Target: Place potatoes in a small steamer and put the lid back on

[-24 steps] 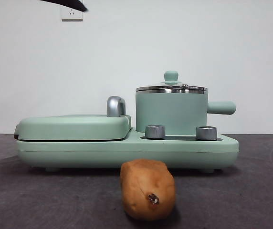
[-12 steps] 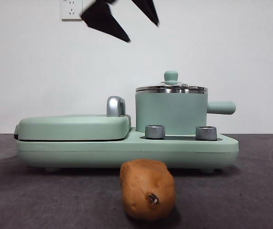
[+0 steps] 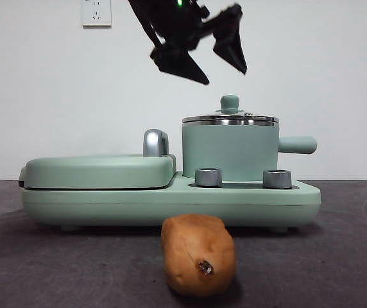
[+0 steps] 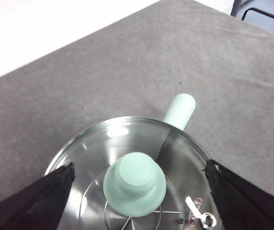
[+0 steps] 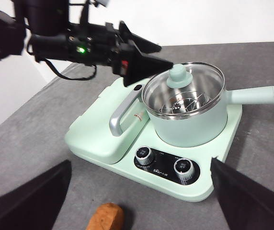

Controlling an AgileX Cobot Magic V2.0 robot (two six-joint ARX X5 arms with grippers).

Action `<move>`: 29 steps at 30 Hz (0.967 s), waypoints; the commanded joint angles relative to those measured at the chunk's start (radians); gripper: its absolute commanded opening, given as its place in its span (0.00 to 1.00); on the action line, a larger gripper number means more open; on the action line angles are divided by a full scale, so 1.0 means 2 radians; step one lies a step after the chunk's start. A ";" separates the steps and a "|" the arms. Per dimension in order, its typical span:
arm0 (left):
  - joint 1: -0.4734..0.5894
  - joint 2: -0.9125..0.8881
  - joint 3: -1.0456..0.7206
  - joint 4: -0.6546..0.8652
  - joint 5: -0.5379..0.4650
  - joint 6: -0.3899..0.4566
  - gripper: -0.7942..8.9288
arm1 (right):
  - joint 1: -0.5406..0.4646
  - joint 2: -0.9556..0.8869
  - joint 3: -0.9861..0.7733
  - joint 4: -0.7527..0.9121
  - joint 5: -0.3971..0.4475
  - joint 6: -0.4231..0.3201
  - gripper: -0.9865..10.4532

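Note:
The mint-green steamer (image 3: 230,153) stands on the right of the cooker base, its lid (image 3: 230,119) on it. My left gripper (image 3: 224,77) is open and empty, just above and slightly left of the lid's knob (image 3: 230,102). In the left wrist view its jaws stand either side of the knob (image 4: 134,183), apart from it. The potato (image 3: 198,255) lies on the table in front of the cooker. My right gripper (image 5: 141,165) is open and empty, high over the table's near side, looking down on the steamer (image 5: 189,127), the potato (image 5: 106,216) and the left gripper (image 5: 167,54).
The flat green griddle cover (image 3: 97,170) with a steel handle (image 3: 155,142) fills the cooker's left half. Two steel dials (image 3: 208,177) (image 3: 277,178) sit on the base in front of the steamer. The steamer's side handle (image 3: 297,145) sticks out to the right.
My left gripper has come down from the upper left and moved right, from clear of the cooker to just above the lid's knob. The potato, lid and steamer have not moved.

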 commanded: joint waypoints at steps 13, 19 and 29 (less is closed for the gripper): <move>-0.006 0.041 0.014 0.036 -0.001 0.010 0.51 | 0.000 0.002 0.007 0.003 0.000 0.005 0.49; -0.008 0.043 0.014 0.046 -0.001 0.010 0.49 | 0.000 0.002 0.007 0.003 0.000 0.005 0.49; -0.012 0.058 0.014 0.043 -0.001 0.011 0.49 | 0.000 0.002 0.007 -0.001 0.000 0.005 0.49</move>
